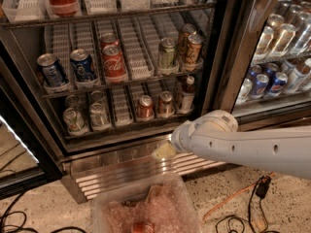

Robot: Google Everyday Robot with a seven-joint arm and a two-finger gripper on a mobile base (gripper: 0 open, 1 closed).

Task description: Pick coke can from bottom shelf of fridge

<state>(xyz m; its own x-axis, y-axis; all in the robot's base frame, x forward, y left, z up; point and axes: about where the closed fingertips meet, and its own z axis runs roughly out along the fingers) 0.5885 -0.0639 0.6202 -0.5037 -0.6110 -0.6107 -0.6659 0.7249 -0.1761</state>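
The coke can [145, 107], small and red with a silver top, stands upright on the bottom shelf [124, 126] of the open fridge [219, 57]. A darker brownish-red can [165, 103] stands just to its right. My gripper [164, 152], a pale yellowish tip at the end of the white arm [243, 144] that comes in from the right, hangs in front of the ribbed steel base [121, 166]. It is below the can, slightly to its right, and apart from it.
Silver cans [75, 119] fill the shelf's left lanes and a dark bottle [187, 93] stands at its right end. The rack above holds blue cans [82, 64] and larger red cans [113, 62]. A clear plastic bin [146, 205] sits on the floor below. Cables [243, 203] lie at the right.
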